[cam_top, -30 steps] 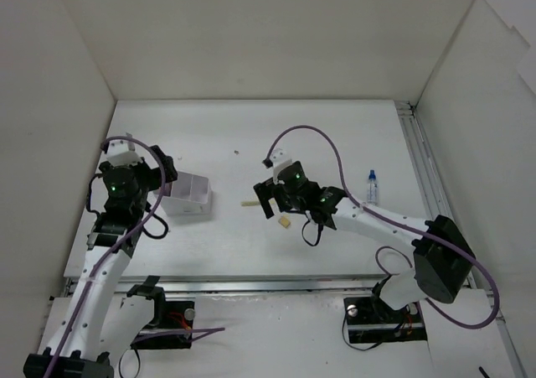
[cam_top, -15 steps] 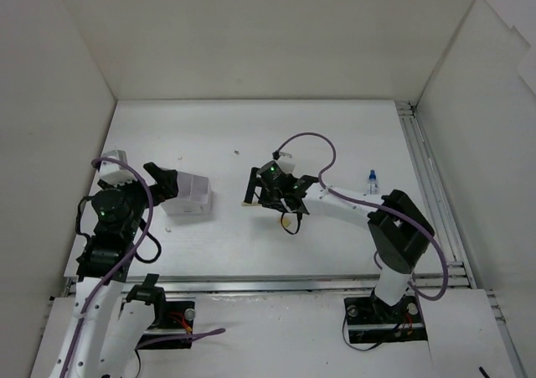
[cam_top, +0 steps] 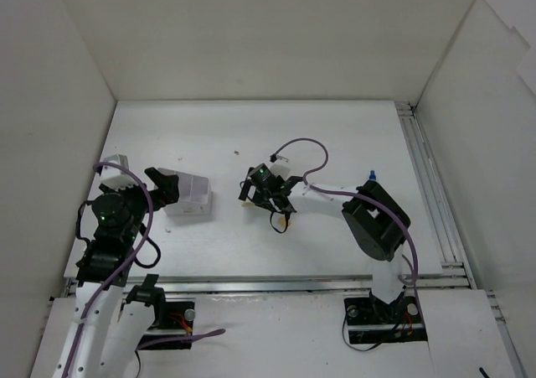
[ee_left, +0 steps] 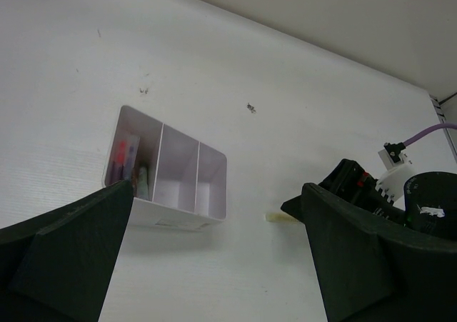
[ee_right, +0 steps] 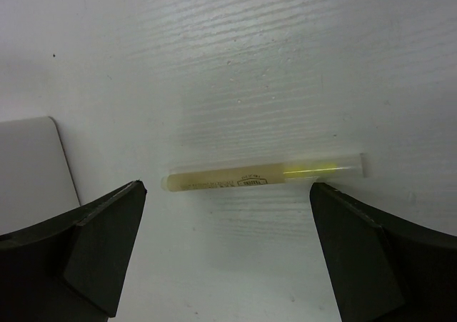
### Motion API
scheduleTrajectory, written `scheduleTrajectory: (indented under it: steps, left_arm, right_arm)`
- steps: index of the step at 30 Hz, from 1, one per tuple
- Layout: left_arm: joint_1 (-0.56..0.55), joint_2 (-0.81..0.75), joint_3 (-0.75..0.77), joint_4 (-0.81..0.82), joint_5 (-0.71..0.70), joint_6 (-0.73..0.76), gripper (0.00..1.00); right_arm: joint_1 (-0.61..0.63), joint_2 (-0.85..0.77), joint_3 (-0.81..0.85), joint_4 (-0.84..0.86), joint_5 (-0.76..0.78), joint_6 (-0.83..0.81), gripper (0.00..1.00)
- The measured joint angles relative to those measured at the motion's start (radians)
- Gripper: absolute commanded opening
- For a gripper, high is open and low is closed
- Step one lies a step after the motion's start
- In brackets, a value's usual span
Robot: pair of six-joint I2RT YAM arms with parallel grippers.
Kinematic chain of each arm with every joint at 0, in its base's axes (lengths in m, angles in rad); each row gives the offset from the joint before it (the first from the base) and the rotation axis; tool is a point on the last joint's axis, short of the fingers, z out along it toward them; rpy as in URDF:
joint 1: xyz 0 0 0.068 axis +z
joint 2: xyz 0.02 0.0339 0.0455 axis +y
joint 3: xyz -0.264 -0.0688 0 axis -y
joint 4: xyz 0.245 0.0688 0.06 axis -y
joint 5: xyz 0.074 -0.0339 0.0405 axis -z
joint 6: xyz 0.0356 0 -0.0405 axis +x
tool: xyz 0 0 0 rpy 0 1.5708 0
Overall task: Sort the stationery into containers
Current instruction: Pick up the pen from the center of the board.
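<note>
Yellow pen (ee_right: 260,175) now lies between the spread fingers (ee_right: 93,243) of my right gripper (cam_top: 254,190), which slid left over it this past second. Flat on the table (cam_top: 335,143), right of the white box (ee_left: 171,215), its long axis runs finger to finger, clear tip to the right in the wrist view. Left gripper (cam_top: 165,185), spread too, hovers by the box.

Bare table (ee_right: 285,65) surrounds the yellow pen (ee_right: 264,173), which lies clear between the spread fingers of the right gripper (ee_right: 225,193). Leftward, the white box (cam_top: 191,195) stands near, the left gripper (cam_top: 165,185) seemingly crowding its outer side.
</note>
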Motion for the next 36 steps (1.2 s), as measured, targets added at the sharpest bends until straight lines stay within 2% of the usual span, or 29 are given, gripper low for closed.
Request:
scheduleTrajectory:
  steps: [7,12,16,19,20,22,23,25,32,36]
  left_arm:
    - [0.0,0.005,-0.021,0.003,0.007,0.0,1.0]
    - [0.0,0.01,-0.026,0.001,0.006,0.0,1.0]
    - [0.0,0.005,-0.027,0.002,0.005,0.0,1.0]
    - [0.0,-0.001,-0.03,0.001,-0.001,0.0,1.0]
    - [0.0,-0.002,-0.03,0.001,-0.005,0.0,1.0]
    - [0.0,-0.003,-0.03,0.001,-0.01,0.0,1.0]
    - [0.0,-0.005,-0.03,0.0,-0.012,0.0,1.0]
    - [0.0,-0.008,-0.03,0.0,-0.016,0.0,1.0]
    - [0.0,-0.035,-0.03,-0.014,-0.035,0.0,1.0]
    - [0.0,-0.055,-0.03,-0.024,-0.04,0.0,1.0]
  right_arm:
    - [-0.014,0.001,0.0,0.006,0.105,0.011,0.98]
    - [-0.029,0.025,0.014,0.006,0.126,-0.003,0.97]
    - [-0.033,0.062,0.058,0.01,0.144,-0.024,0.89]
    - [-0.033,0.082,0.079,0.013,0.156,-0.039,0.82]
    - [-0.033,0.085,0.082,0.013,0.161,-0.041,0.73]
    - [-0.033,0.089,0.084,0.011,0.169,-0.044,0.62]
    - [-0.033,0.092,0.084,0.01,0.177,-0.047,0.49]
    - [-0.033,0.096,0.085,0.004,0.188,-0.053,0.38]
    - [-0.034,0.151,0.149,-0.024,0.229,-0.092,0.18]
    - [-0.034,0.171,0.177,-0.035,0.241,-0.107,0.12]
